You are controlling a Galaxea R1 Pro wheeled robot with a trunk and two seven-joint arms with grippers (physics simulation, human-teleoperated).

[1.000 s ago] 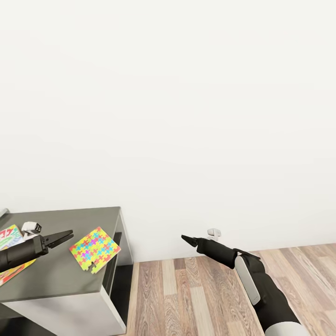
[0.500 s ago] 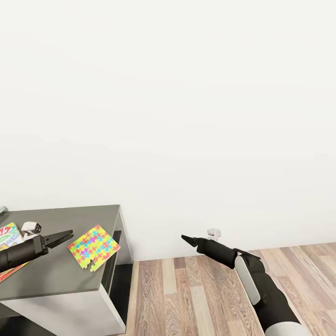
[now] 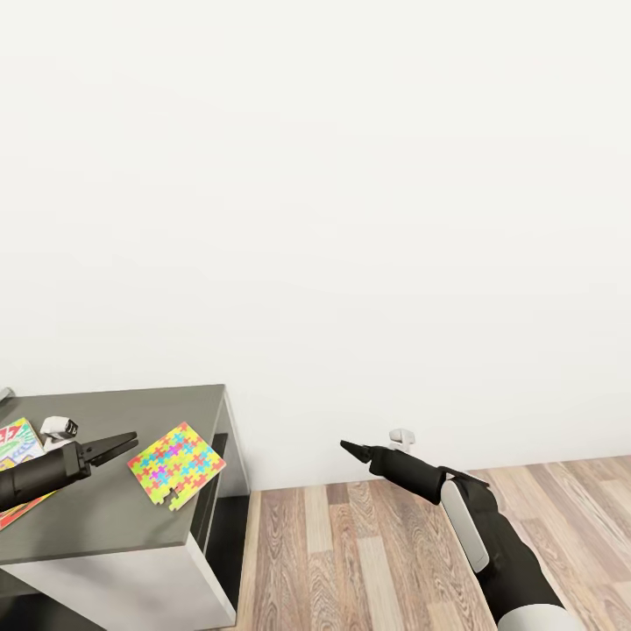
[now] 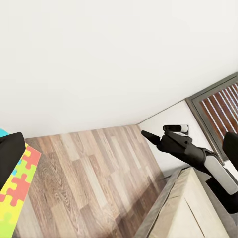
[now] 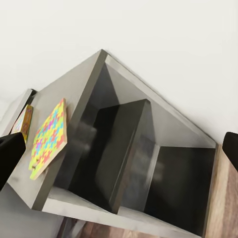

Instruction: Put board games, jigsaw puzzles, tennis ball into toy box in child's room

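One jigsaw puzzle [image 3: 177, 464], a thin mat of yellow, pink, green and blue pieces, lies near the right end of the dark grey table [image 3: 105, 517]. My left gripper [image 3: 133, 439] hovers open just left of the puzzle, holding nothing. One dark finger [image 4: 10, 151] stands over the puzzle [image 4: 17, 191] in the left wrist view. A colourful board game [image 3: 16, 443] lies at the view's left edge, partly behind my left arm. My right gripper [image 3: 344, 447] hangs open over the floor, right of the table and facing it. The right wrist view shows the puzzle [image 5: 47, 139] on the tabletop.
A plain white wall rises behind the table. Wood-plank floor [image 3: 368, 552] spreads to the right. Dark open shelf compartments [image 5: 148, 168] sit under the table's end. A beige surface with a grey edge [image 4: 193, 208] and a grey-framed window [image 4: 218, 104] lie behind my right arm.
The whole picture shifted slightly one second ago, so the table and puzzle sit a touch further left. Both arms and the toys have stayed still.
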